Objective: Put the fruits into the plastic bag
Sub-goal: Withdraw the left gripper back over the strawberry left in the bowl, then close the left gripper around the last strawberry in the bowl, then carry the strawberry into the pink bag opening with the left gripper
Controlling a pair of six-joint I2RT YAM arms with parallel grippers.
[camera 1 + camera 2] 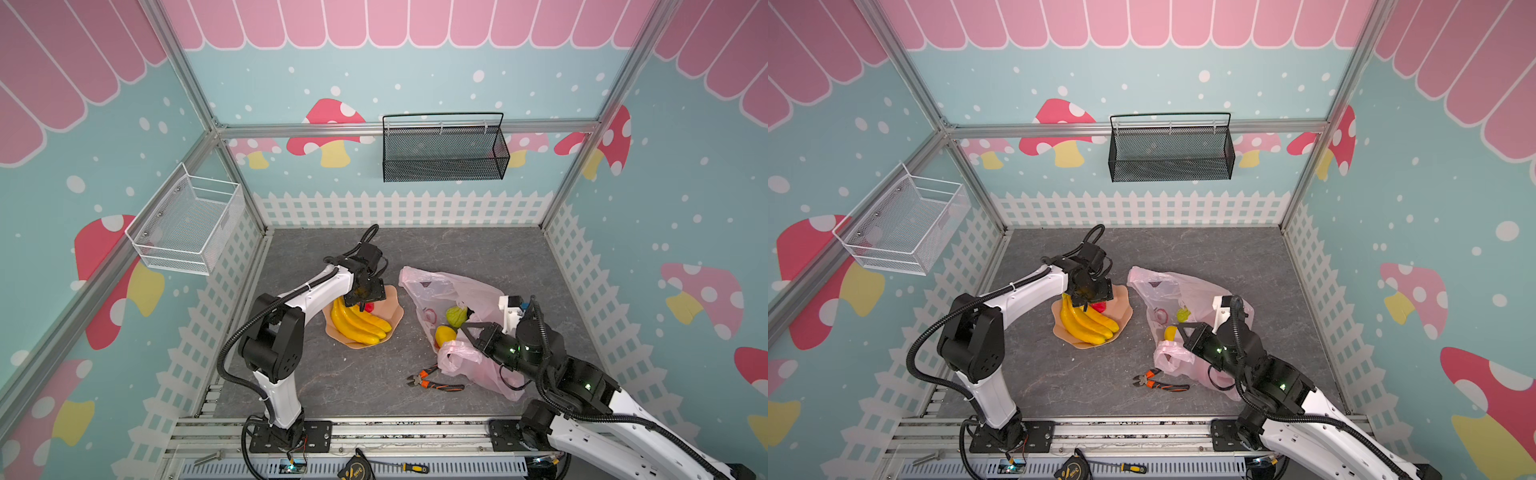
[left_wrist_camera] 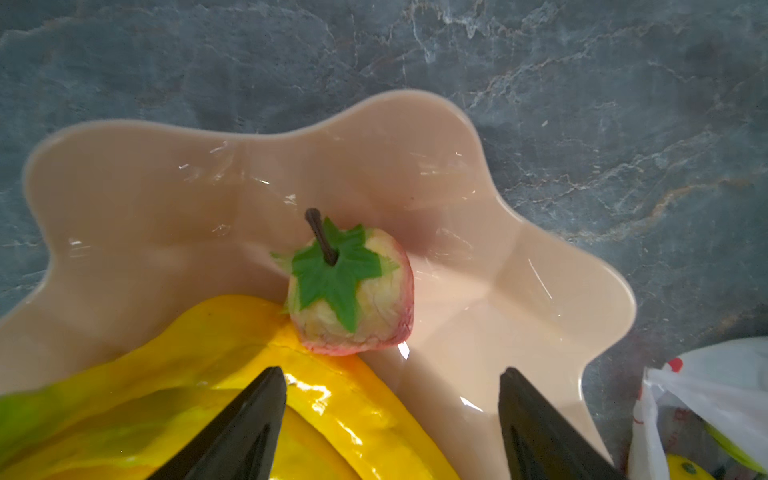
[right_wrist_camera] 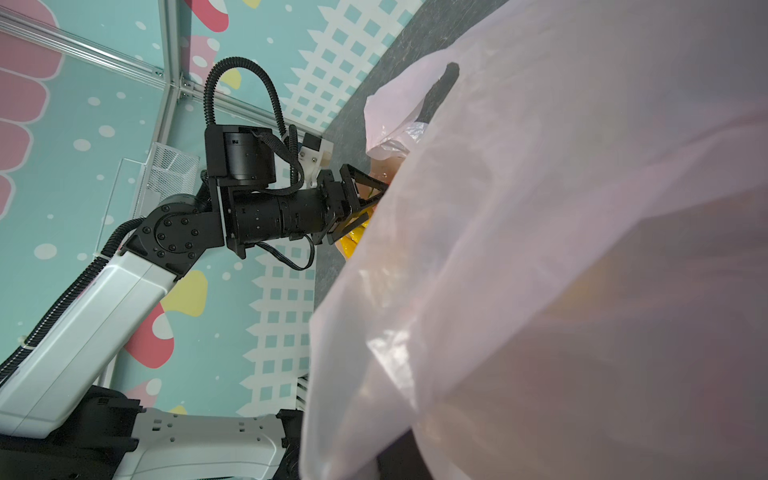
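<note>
Table (image 1: 374, 374): a grey marbled top, seen in both top views, with everything set around its middle.
Bag (image 1: 436, 286) (image 1: 1163, 286): pink and crinkled. It is laid at 3 o'clock of the plate, apart from it. Two fruits are seen inside through the mouth. Most of the right wrist view is filled by its film (image 3: 582, 249).
Plate (image 1: 395, 316) (image 2: 166, 187): peach with a wavy rim, set near the table's centre. The bananas and the strawberry are carried on it.
Bananas (image 1: 361, 324) (image 2: 208, 374): a yellow bunch laid across the plate's 7 o'clock side. The stem end is turned to 11 o'clock, under the left gripper.
Right gripper (image 1: 462, 329): reached in from 4 o'clock. The jaws are pressed together on the bag's rim at the mouth, just beside the lemon.
Left gripper (image 2: 390, 374): hung over the plate. The fingers (image 2: 249, 424) are set apart and nothing is held between them. One is above the bananas, the other above bare plate.
Pliers (image 1: 432, 380): orange and black handles, laid at 7 o'clock of the bag, just beside its fold.
Green fruit (image 1: 456, 316): bumpy, inside the bag, near the lemon at its 1 o'clock.
Lemon (image 1: 444, 333): yellow, inside the bag.
Strawberry (image 2: 361, 299) (image 1: 368, 307): on the plate with its leaf cap and stem turned up. The bananas are touched by it, and it lies just past the left fingertips, untouched.
</note>
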